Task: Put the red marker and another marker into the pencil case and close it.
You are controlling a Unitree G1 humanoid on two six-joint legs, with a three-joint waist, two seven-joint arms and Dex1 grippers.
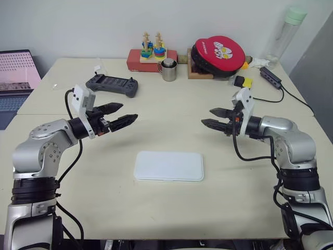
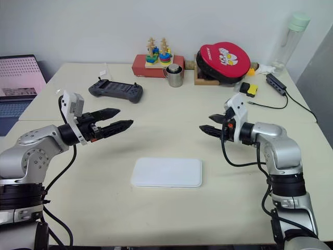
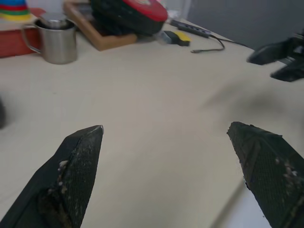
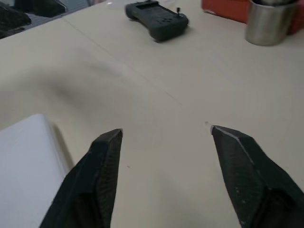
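Observation:
The pencil case (image 1: pixel 168 166), a flat white box with rounded corners, lies with its lid down on the table in front of me, midway between my arms. Its corner also shows in the right wrist view as the pencil case (image 4: pixel 23 161). My left gripper (image 1: pixel 129 111) hovers open above the table, up and to the left of the case, with nothing between its fingers (image 3: pixel 80 156). Opposite it, my right gripper (image 1: pixel 206 116) points inward, open and empty, with its fingers (image 4: pixel 102 161) about half spread. The red marker and the other marker are out of view.
A dark grey game controller (image 1: pixel 112 85) lies behind my left gripper. Along the back stand a metal cup (image 1: pixel 168 70), a red box with a stacking toy (image 1: pixel 151 58), a red round pad (image 1: pixel 218 52), a power strip (image 1: pixel 270 77) and a bottle (image 1: pixel 289 31). A laptop (image 1: pixel 15 78) sits far left.

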